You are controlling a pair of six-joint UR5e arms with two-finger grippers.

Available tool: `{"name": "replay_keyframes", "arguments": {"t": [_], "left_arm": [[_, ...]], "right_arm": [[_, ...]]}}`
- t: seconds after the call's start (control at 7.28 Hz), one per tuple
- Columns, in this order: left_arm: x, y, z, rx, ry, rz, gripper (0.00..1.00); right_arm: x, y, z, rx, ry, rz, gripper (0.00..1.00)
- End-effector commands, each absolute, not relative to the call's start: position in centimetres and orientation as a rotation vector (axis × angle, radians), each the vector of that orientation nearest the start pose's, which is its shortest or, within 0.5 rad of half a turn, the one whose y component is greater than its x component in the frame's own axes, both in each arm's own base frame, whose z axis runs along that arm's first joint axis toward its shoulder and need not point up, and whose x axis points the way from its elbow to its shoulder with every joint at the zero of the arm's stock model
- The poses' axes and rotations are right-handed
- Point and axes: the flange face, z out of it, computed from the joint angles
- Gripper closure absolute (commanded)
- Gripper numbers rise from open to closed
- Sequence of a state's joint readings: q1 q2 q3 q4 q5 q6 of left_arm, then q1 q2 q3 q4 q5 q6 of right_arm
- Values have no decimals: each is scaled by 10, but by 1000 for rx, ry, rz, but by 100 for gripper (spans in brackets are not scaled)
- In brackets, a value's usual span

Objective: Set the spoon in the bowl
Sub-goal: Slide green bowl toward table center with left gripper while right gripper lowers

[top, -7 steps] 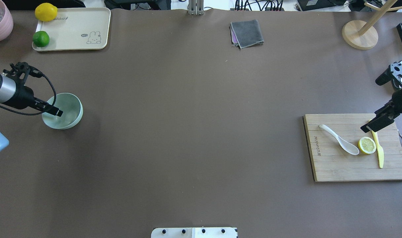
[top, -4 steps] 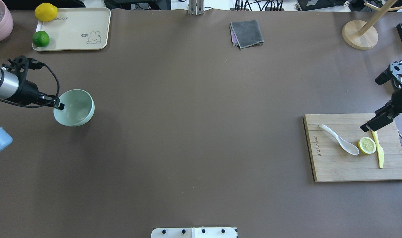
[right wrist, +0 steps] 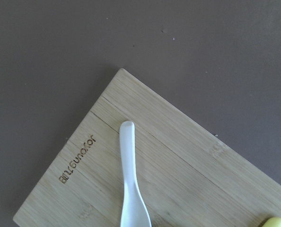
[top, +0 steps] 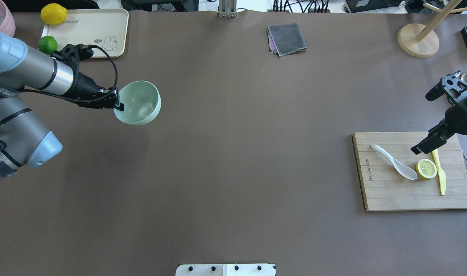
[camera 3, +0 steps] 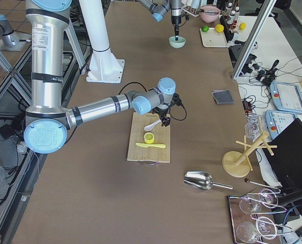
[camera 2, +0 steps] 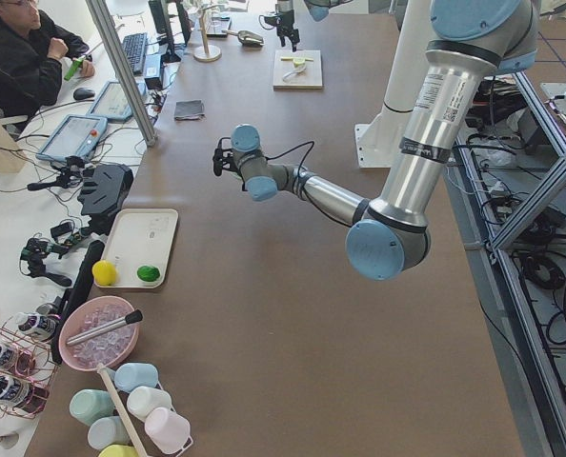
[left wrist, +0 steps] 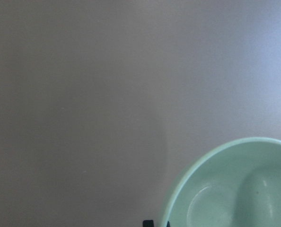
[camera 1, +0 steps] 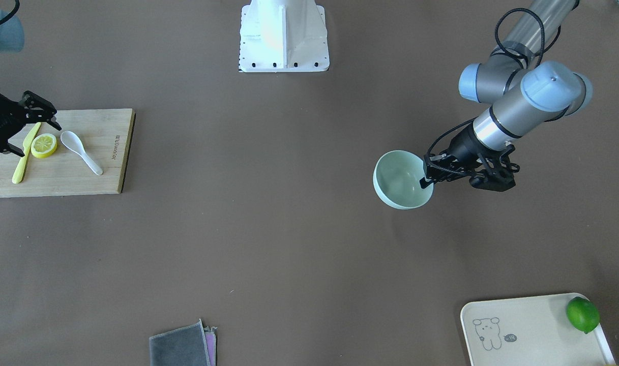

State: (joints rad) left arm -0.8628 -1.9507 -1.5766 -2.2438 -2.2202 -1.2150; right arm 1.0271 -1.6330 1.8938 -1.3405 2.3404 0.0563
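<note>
The pale mint-green bowl (top: 141, 101) hangs tilted above the table at the left, held by its rim in my shut left gripper (top: 118, 105). It also shows in the front view (camera 1: 398, 178) and in the left wrist view (left wrist: 235, 189). The white soup spoon (top: 394, 161) lies on the wooden cutting board (top: 390, 193) at the right, scoop beside a lemon slice (top: 426, 168). Its handle shows in the right wrist view (right wrist: 129, 184). My right gripper (top: 419, 147) hovers over the board's far right part, open and empty, just right of the spoon.
A yellow plastic knife (top: 441, 178) lies right of the lemon slice. A cream tray (top: 87, 34) with a lemon (top: 53, 13) and a lime (top: 47, 44) is at the back left. A grey cloth (top: 287, 38) and a wooden stand (top: 417, 40) are at the back.
My left gripper has lifted the bowl and carried it right and toward the back. My right gripper has edged slightly left over the board toward the spoon.
</note>
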Motion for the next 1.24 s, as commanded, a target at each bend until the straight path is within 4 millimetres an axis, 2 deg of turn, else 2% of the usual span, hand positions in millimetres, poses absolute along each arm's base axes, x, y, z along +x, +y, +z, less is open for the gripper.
{"name": "replay_keyframes", "arguments": {"t": [0.0, 0.14, 0.41, 0.55, 0.69, 1.1], "left_arm": [[421, -526, 282, 92, 1164, -134, 100], [434, -523, 264, 83, 1160, -130, 100], [487, -496, 235, 111, 1108, -137, 100], [525, -467, 223, 125, 1085, -108, 100], [554, -441, 213, 147, 1081, -85, 100], [567, -425, 215, 138, 1080, -59, 100]], "right_arm": [[-227, -441, 484, 312, -817, -696, 0], [-237, -440, 484, 319, -795, -710, 0], [-253, -443, 477, 332, -790, -733, 0], [-254, -443, 477, 331, -792, -735, 0], [-253, -442, 477, 330, -792, -735, 0], [-261, -443, 491, 299, -785, -736, 0]]}}
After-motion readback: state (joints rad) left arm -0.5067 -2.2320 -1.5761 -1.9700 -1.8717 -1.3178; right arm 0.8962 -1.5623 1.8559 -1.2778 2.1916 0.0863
